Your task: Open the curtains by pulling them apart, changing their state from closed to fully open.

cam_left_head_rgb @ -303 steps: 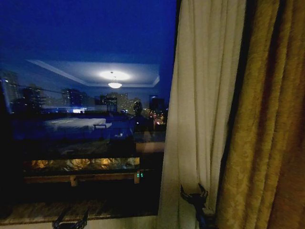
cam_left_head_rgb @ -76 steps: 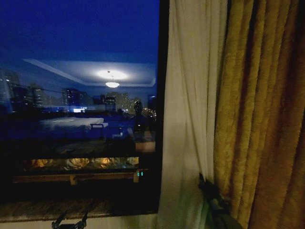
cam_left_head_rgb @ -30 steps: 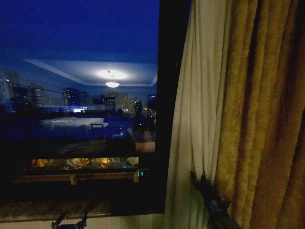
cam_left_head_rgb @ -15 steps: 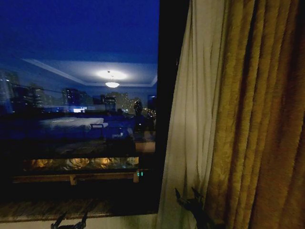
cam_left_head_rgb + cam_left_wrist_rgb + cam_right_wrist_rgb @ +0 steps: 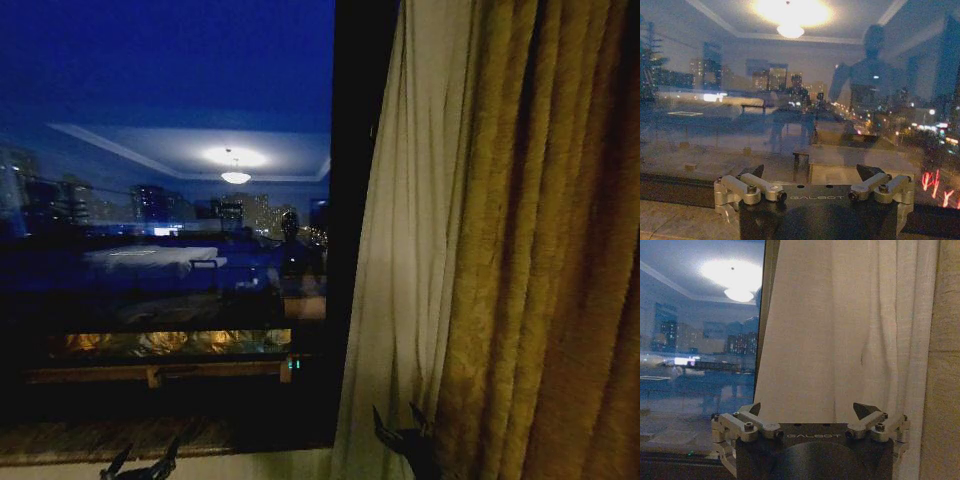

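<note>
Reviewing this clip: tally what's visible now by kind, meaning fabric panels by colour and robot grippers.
Cream-white sheer curtain: 1
Golden-brown drape: 1
Grippers: 2, left gripper and right gripper, both open
Total: 4

A sheer cream-white pleated curtain panel is seen right of centre in the head view, hanging gathered, the window uncovered at left.

My head camera looks forward at the dark window, with the sheer curtain and golden drape on the right. My left wrist camera sits low and near the sill, facing the glass. My right wrist camera faces the curtain up close; all three share the window.
</note>
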Motion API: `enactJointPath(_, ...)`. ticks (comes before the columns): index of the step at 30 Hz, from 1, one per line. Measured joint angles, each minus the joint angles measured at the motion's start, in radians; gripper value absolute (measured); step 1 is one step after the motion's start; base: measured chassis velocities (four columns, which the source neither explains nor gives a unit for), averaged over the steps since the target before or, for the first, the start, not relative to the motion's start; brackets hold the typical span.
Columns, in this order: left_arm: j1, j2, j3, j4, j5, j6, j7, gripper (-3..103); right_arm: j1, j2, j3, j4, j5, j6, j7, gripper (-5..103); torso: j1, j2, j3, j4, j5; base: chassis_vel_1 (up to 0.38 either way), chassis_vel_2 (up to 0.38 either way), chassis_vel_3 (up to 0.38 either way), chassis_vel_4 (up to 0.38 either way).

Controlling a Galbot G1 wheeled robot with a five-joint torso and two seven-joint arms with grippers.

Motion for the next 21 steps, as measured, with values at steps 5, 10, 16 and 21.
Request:
enactJointPath(5,0.006,-0.001,-0.001,-0.005,-0.001,0.000,0.000,100,-0.021,0.000,-0.001,0.007,-0.058,0.018,0.000,100,0.000,0.000,0.000,0.0001,0.0000,0.000,0.000,0.000,0.000)
enactJointPath(10,0.005,0.005,-0.001,-0.005,-0.001,0.000,0.003,100,-0.046,0.000,-0.008,0.035,-0.100,0.030,0.001,100,0.000,0.000,0.000,0.0000,0.0000,0.000,0.000,0.000,0.000)
enactJointPath(16,0.005,0.006,0.002,-0.001,0.001,0.000,0.006,100,-0.059,0.000,-0.017,0.059,-0.117,0.031,0.001,100,0.000,0.000,0.000,0.0000,0.0001,0.044,0.055,-0.052,-0.064)
enactJointPath(21,0.004,0.010,0.003,0.004,0.003,0.000,0.009,100,-0.075,0.000,-0.035,0.098,-0.133,0.029,0.000,100,0.000,0.000,0.000,0.0000,0.0000,0.135,0.129,-0.134,-0.152)
